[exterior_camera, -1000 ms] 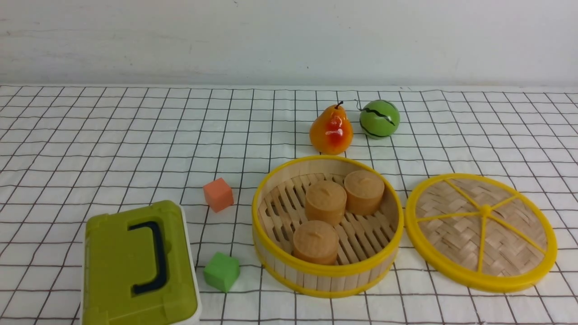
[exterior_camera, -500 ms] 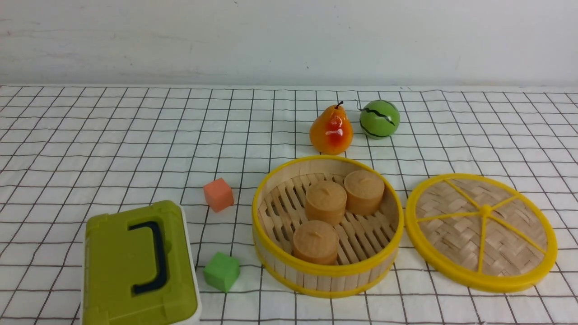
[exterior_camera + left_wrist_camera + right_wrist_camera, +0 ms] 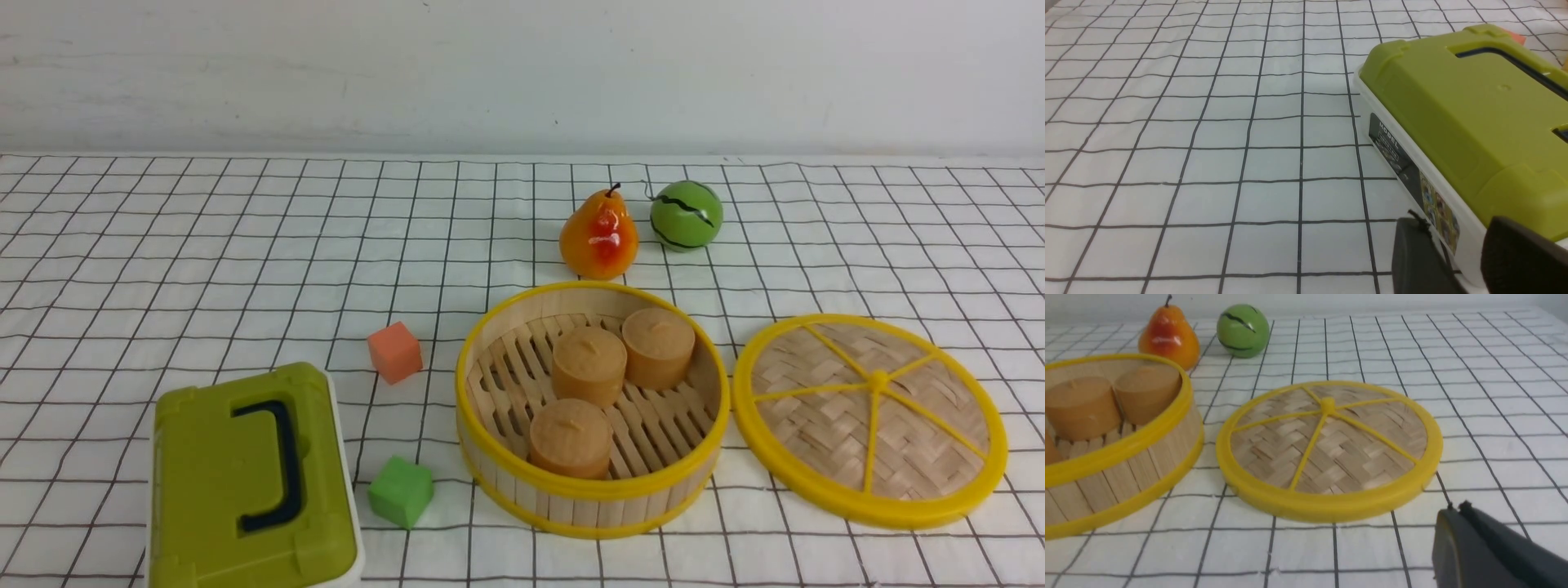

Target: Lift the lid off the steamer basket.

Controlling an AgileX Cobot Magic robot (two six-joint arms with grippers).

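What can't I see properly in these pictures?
- Front view: the bottom edge cuts off the olive-green rectangular plastic box's near end.
- Left wrist view: the picture's edge cuts off the coral cube? No, the box hides most of it.
- Right wrist view: the picture's edge cuts off the round bamboo basket.

Front camera high, facing forward and down — right wrist camera lower, nearer the lid (image 3: 931,425), both covering it.

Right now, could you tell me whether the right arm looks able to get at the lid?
Probably yes: the lid lies flat beside the basket, nothing on it, though the right gripper is shut.
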